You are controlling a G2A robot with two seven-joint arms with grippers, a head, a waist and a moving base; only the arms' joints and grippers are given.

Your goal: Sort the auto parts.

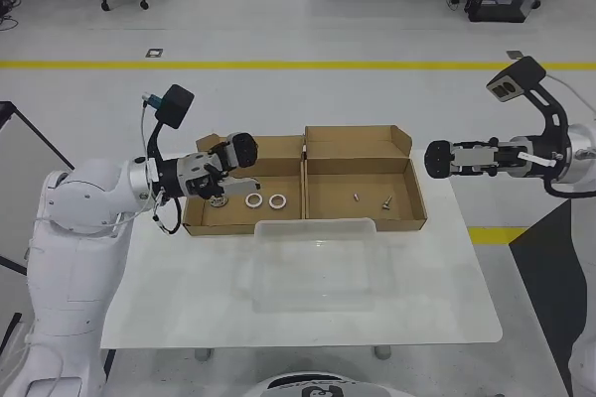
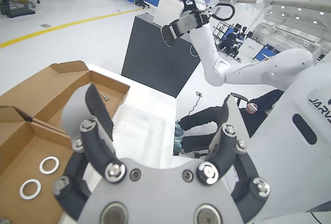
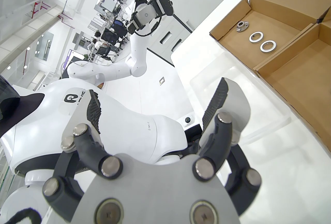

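Note:
Two open cardboard boxes stand side by side at the table's far edge. The left box (image 1: 201,220) holds a flanged metal part (image 1: 218,201) (image 3: 241,26) and two flat washers (image 1: 252,200) (image 1: 276,201) (image 2: 49,165) (image 3: 268,45). Two small bolts (image 1: 357,196) (image 1: 387,201) (image 2: 105,98) lie in the right box (image 1: 414,189). My left gripper (image 1: 242,151) (image 2: 163,116) hovers open and empty over the far part of the left box, above the flanged part. Just beyond the right box's outer side, my right gripper (image 1: 437,159) (image 3: 155,106) is open and empty.
A clear plastic tray (image 1: 263,230) (image 2: 144,118) (image 3: 258,131) sits in front of the boxes at mid table. The white tabletop (image 1: 159,298) is bare around it. A dark panel (image 1: 561,288) stands by the right table edge.

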